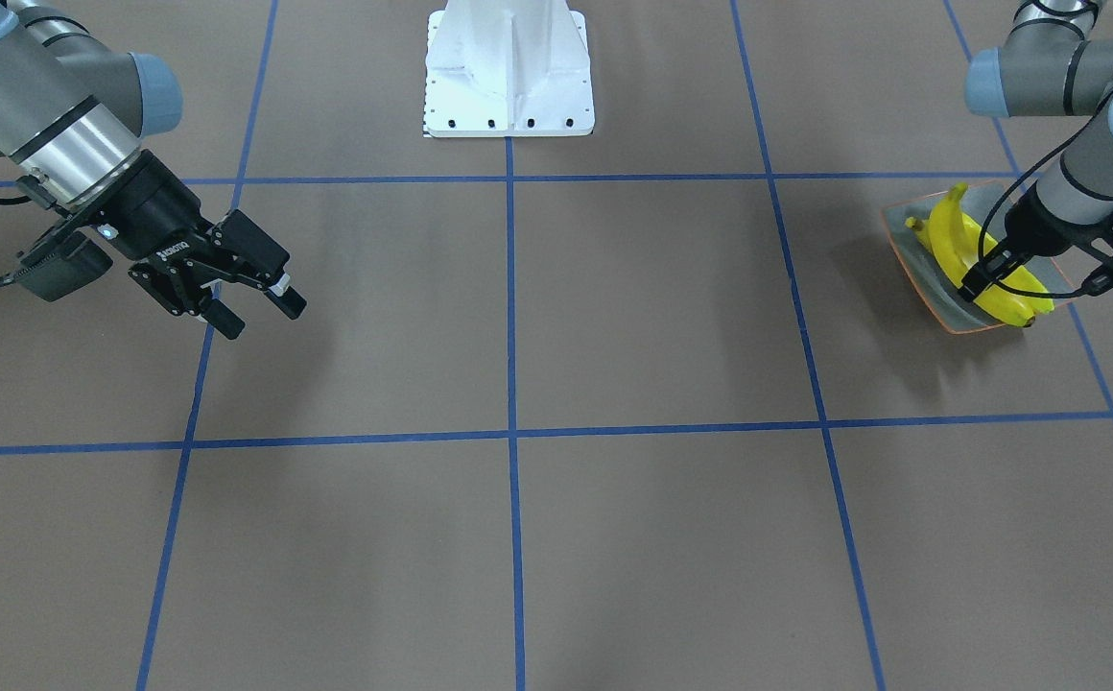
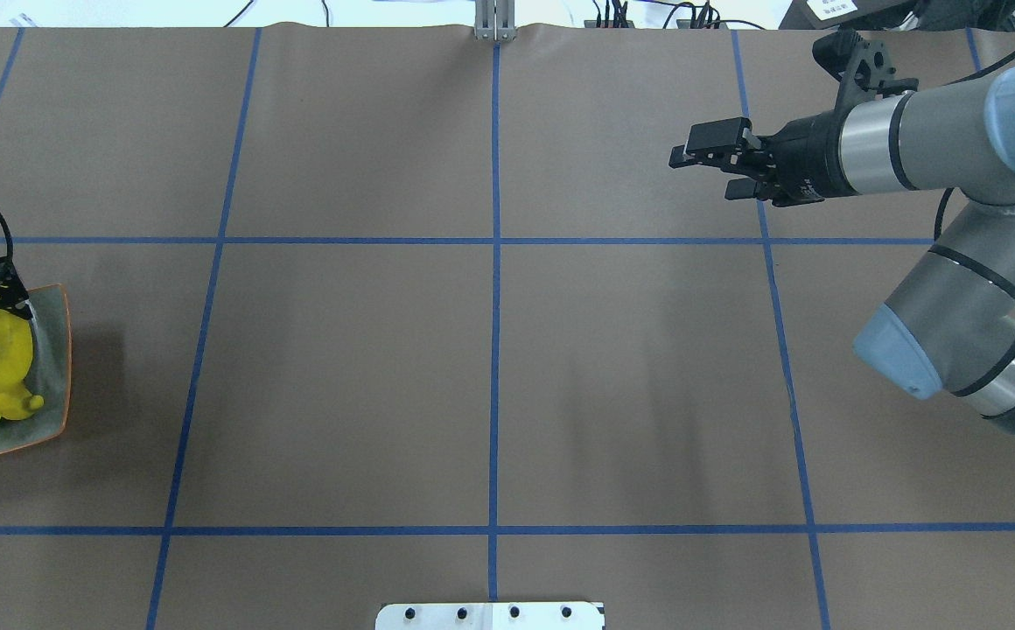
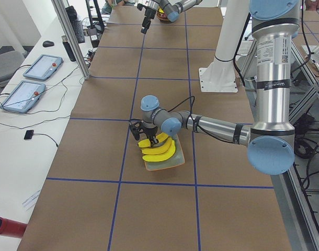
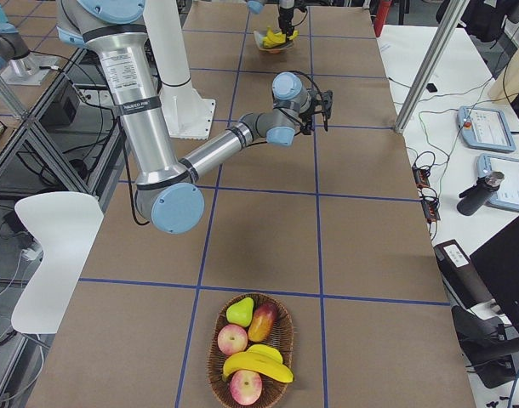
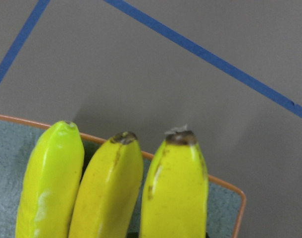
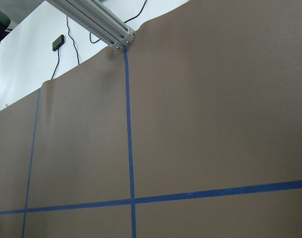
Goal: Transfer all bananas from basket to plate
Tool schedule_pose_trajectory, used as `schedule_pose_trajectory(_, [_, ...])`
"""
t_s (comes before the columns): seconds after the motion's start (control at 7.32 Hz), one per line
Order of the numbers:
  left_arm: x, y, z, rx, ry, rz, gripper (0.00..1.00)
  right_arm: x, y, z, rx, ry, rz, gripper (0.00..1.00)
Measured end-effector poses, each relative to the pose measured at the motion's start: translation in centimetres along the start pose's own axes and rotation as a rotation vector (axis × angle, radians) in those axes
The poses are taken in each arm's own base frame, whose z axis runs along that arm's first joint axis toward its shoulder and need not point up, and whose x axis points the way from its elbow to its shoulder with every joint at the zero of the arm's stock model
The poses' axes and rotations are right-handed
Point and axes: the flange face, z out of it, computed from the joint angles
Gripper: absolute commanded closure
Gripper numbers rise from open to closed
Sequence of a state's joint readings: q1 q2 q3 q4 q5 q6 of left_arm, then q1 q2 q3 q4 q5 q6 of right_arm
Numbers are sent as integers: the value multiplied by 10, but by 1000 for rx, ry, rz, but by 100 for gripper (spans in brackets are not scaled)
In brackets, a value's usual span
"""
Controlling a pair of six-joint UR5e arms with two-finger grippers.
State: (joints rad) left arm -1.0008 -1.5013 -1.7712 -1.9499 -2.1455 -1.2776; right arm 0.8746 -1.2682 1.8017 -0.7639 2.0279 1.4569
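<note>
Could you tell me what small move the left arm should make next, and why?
Probably open the left claw: it looks closed on one of three bananas lying on the plate, and the basket holds another banana.

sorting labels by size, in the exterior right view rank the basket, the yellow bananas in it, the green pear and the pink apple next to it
1. basket
2. bananas
3. pear and apple: too alike in size to rank.
</note>
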Motion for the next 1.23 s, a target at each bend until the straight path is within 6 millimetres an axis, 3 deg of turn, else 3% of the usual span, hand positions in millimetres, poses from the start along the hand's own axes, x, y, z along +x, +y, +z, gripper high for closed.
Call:
schedule_pose_trajectory(0.55, [14, -1, -1, 2, 8, 5, 100, 0, 0, -1, 3, 0, 0, 0])
schedule_pose_trajectory(0.68, [15, -1, 0, 1, 6, 3, 85, 0, 0, -1, 3, 0, 0, 0])
schedule_pose_trajectory(0.82, [14, -2, 1, 2, 2, 1, 13, 0, 0, -1, 3, 0, 0, 0])
schedule_pose_trajectory(0.96, [12, -2, 3, 3, -2, 1, 0, 0, 0, -1, 3, -1, 0, 0])
schedule_pose_trajectory(1.23, [10, -3, 5, 6, -7, 3, 0, 0, 0, -2, 3, -3, 0, 0])
